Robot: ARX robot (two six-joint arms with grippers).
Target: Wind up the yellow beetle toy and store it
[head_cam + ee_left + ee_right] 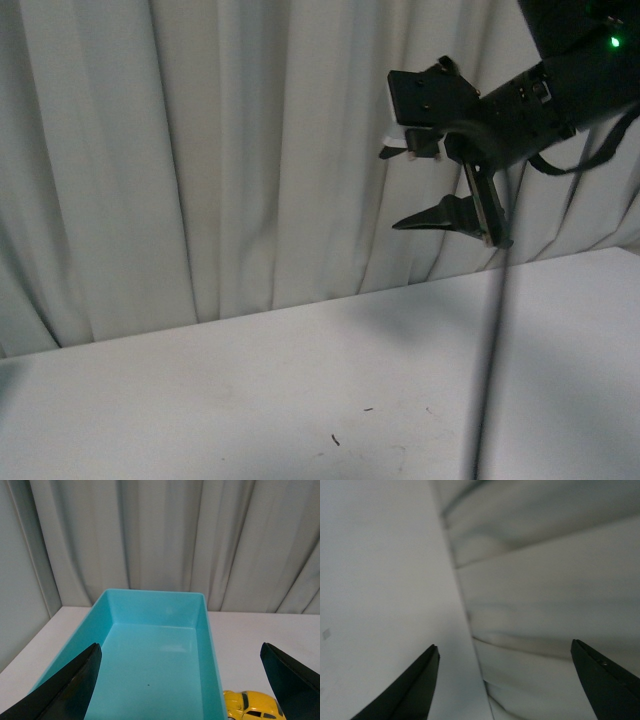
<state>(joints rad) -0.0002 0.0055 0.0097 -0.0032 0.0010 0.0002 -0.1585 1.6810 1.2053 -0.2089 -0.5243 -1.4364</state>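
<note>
Left wrist view, beetle toy (252, 707) near left gripper (180, 646)

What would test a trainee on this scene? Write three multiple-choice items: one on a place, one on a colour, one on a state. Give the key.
1. The yellow beetle toy lies:
A on the table beside the bin
B inside the bin
C between the jaws

2. The bin is:
A red
B teal
C black

3. The left gripper has its jaws:
A shut on the toy
B shut on nothing
C wide open

Key:
1 A, the toy sits outside the bin's wall in the left wrist view.
2 B, its walls and floor are teal.
3 C, both jaws stand far apart, gripping nothing.
</note>
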